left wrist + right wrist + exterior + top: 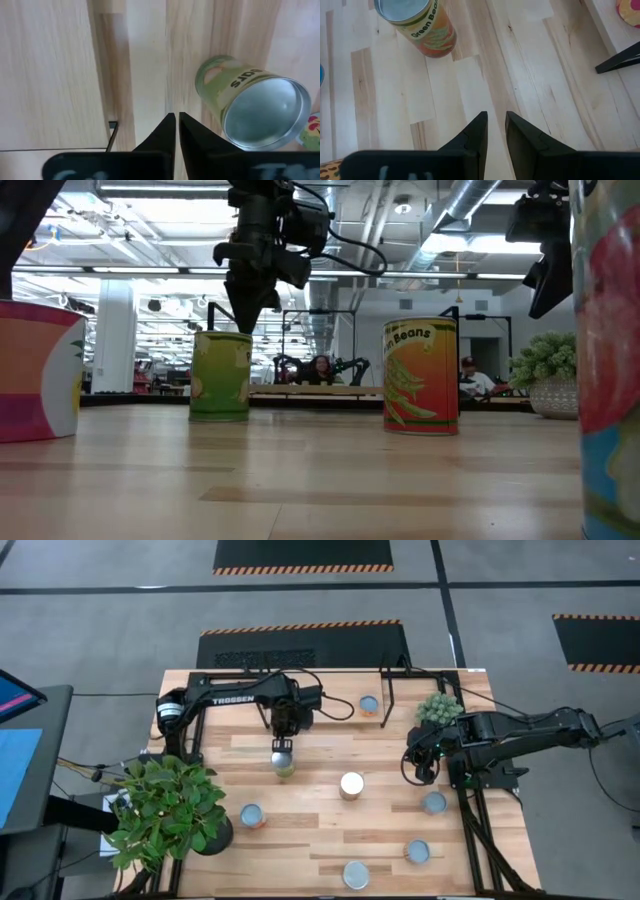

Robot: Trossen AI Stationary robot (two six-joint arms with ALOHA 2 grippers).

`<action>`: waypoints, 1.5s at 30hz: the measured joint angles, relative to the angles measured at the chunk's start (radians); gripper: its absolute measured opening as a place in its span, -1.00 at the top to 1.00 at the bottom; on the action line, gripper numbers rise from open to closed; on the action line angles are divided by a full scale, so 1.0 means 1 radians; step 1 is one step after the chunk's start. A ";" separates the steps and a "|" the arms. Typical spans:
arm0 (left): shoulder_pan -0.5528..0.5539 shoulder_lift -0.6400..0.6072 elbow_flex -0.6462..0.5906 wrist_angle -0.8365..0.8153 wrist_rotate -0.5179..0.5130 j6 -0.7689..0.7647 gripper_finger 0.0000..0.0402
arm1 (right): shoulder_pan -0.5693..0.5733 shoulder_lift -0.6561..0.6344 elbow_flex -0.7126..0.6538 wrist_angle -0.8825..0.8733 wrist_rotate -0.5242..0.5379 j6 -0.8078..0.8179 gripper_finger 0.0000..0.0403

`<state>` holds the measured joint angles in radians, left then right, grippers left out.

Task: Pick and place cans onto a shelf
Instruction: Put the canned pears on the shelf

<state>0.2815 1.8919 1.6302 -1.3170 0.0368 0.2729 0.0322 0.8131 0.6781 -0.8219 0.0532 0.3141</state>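
Seven cans are sitting about the table; the green can is standing mid-frame under the left gripper, fingers nearly touching. The right gripper is hovering right of centre, narrowly parted, empty.

Overhead, table-level, left wrist views, sharing green can
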 joint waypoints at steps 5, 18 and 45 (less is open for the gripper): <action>-0.006 0.000 0.000 -0.001 0.000 0.040 0.72 | 0.000 0.000 0.000 0.000 0.000 0.000 0.53; -0.065 0.000 0.000 -0.009 0.068 0.087 0.28 | 0.000 0.000 0.000 -0.001 0.000 0.000 0.53; -0.114 0.008 0.000 0.034 0.026 0.059 0.27 | 0.000 0.000 0.000 -0.009 0.000 0.000 0.53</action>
<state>0.1673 1.8999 1.6306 -1.2831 0.0631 0.3319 0.0326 0.8131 0.6781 -0.8309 0.0528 0.3141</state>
